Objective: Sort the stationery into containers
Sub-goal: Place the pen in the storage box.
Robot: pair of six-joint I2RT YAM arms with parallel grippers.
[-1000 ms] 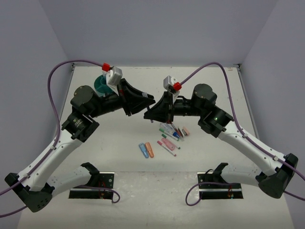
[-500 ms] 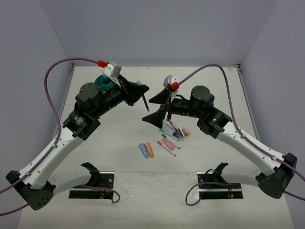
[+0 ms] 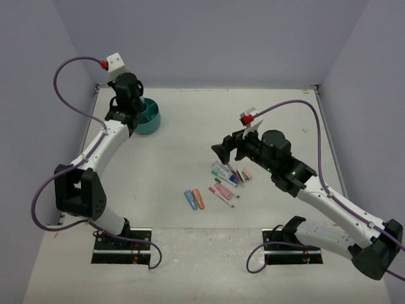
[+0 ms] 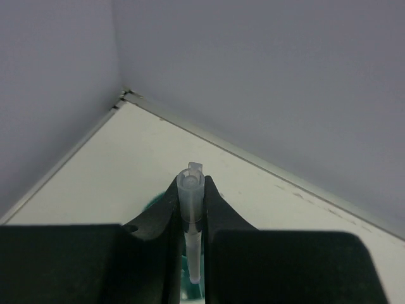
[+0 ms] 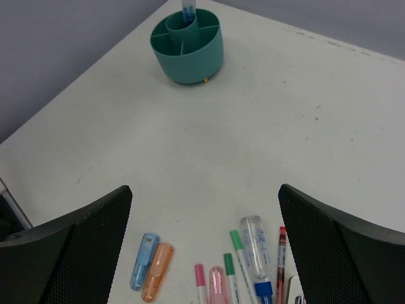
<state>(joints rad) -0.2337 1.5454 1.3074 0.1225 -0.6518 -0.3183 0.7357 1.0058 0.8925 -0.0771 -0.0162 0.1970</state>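
**1. Tub (image 3: 152, 121).** Teal, round, with compartments around a centre cup (image 5: 181, 24). Use it as your landmark for every entry below.

**2. Left gripper (image 4: 192, 212).** It hangs directly above the tub. The jaws are clamped on 1 clear pen (image 4: 192, 250), held upright with the tip down. In the right wrist view another item stands inside the centre cup.

**3. Right gripper (image 5: 204, 190).** It is well apart from the tub, over the tub-side edge of the pile. The jaws stand wide apart and hold nothing.

**4. Pile (image 3: 228, 178).** The unsorted stationery lies on the table (image 3: 177, 152), well apart from the tub.
- 1 blue stub (image 5: 144, 251) and 1 orange stub (image 5: 158, 264) touch side by side.
- Green markers (image 5: 236, 243), pink pieces and 1 red pen (image 5: 281, 250) are packed close just beyond them.

**5. Hazards, as judged.**
- The pen is much taller than the tub's wall. If you release it high or tilted, it could tip over the rim or drop into a neighbouring compartment.
- If you press the pen down onto a divider, the light tub may slide or rock.
- If you lift away before the jaws part fully, the pen may come back out.
- In the pile, wide jaws could close on 2 items at once, or nudge round markers and set them rolling farther from the tub.
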